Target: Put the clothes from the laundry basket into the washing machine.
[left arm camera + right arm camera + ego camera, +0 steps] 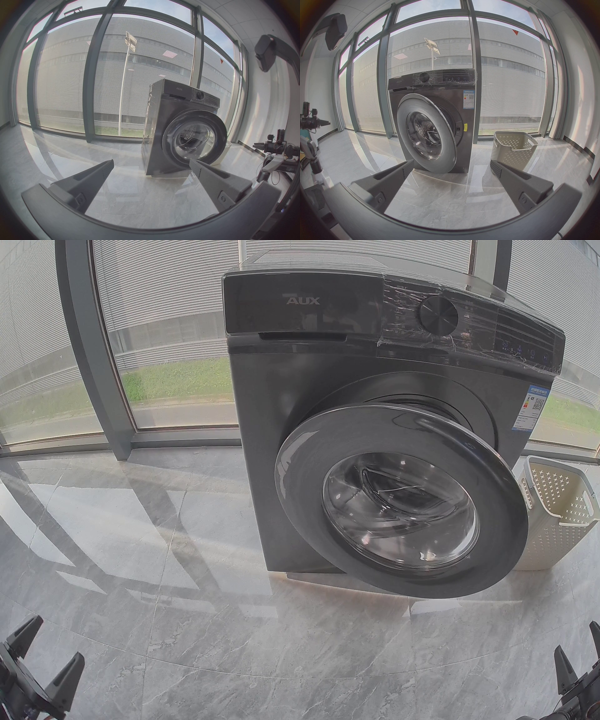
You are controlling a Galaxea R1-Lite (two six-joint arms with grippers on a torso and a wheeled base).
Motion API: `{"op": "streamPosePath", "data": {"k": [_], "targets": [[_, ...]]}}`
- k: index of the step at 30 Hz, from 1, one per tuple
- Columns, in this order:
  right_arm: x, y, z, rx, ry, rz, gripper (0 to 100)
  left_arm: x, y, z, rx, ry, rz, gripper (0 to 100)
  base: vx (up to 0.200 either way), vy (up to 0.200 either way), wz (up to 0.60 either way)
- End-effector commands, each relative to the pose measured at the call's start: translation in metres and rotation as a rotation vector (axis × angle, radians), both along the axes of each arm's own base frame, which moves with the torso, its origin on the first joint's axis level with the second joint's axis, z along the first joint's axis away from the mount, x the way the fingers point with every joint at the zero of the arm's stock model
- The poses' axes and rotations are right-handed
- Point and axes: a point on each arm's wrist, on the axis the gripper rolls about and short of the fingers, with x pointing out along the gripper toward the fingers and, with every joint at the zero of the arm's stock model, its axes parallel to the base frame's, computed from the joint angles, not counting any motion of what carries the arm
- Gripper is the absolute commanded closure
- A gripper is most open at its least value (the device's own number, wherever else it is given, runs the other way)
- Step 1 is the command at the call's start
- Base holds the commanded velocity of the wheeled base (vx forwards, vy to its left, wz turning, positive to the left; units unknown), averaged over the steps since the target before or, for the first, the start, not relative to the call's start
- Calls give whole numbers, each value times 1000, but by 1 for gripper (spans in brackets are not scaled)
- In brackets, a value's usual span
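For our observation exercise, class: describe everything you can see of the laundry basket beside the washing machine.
The laundry basket is cream plastic, tapering downward, its walls dotted with small holes and a handle slot cut near the rim. It stands upright on the glossy grey floor, right of the washing machine, a gap between them. Nothing shows above its rim.
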Motion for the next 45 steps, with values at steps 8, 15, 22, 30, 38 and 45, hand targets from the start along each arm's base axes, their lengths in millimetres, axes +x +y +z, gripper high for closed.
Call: {"op": "streamPosePath", "data": {"k": [8,15,22,30,38,45], "targets": [[0,0,-5,0,1,1,0,-19,4,-29,-13,-86,94,0,0,0,0],[0,0,-5,0,1,1,0,-19,3,-31,4,-67,208,0,0,0,0],[0,0,-5,0,1,1,0,-25,0,-41,102,-69,338,0,0,0,0],[0,0,-5,0,1,1,0,-25,1,-41,96,-62,379,0,0,0,0],[0,0,-5,0,1,1,0,-26,4,-42,127,-36,488,0,0,0,0],[0,0,-5,0,1,1,0,-26,0,-48,92,-19,286,0,0,0,0]]}}
